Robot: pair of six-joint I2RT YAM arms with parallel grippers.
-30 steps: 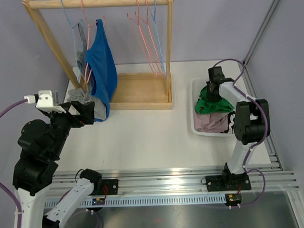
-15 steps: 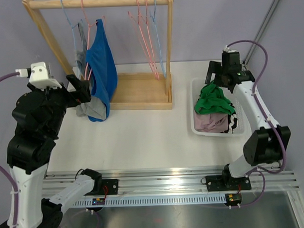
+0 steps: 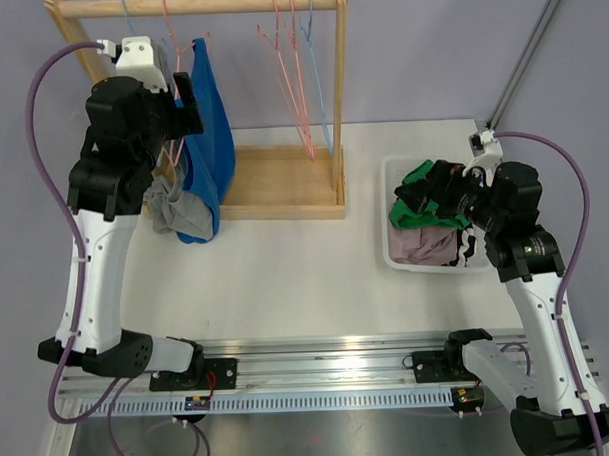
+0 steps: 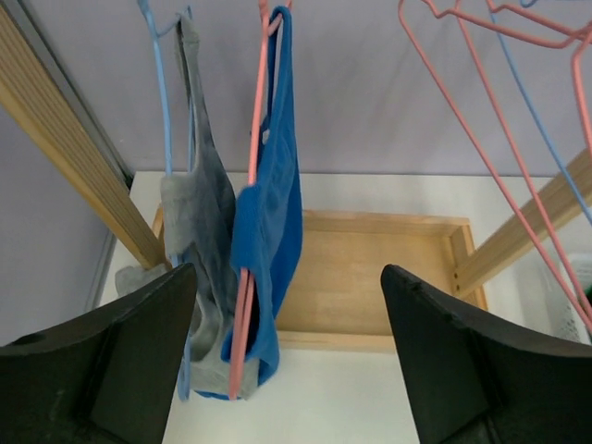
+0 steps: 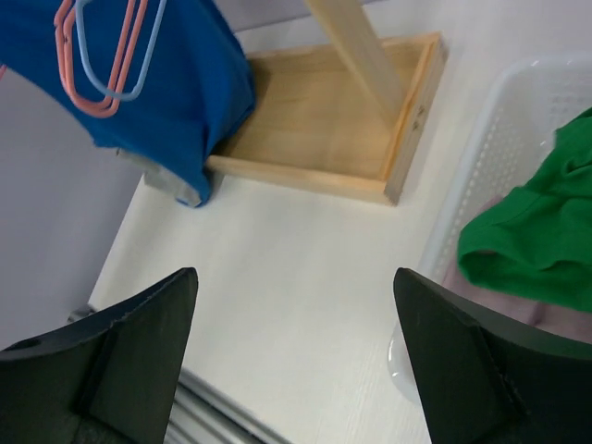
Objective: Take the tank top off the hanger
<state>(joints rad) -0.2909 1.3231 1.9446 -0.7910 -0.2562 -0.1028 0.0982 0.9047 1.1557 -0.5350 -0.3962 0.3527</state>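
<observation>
A blue tank top (image 3: 209, 141) hangs on a pink hanger (image 4: 251, 222) from the wooden rack's rail (image 3: 197, 5). Just left of it a grey tank top (image 4: 199, 199) hangs on a blue hanger (image 4: 163, 102). My left gripper (image 3: 185, 95) is raised to shoulder height of the garments, just in front of them. It is open, and the blue tank top (image 4: 275, 222) hangs ahead of it with nothing between the fingers (image 4: 120, 356). My right gripper (image 3: 420, 192) hovers open and empty over the basket's left part, facing the rack.
Several empty pink and blue hangers (image 3: 299, 68) hang on the rail's right half. The rack's wooden base tray (image 3: 283, 184) lies under it. A white basket (image 3: 397, 250) at the right holds green (image 5: 532, 227), pink and dark clothes.
My left arm has risen a little to the top of the rack, facing the tank tops. My right gripper has opened, lifted off the green garment and swung back over the basket.
</observation>
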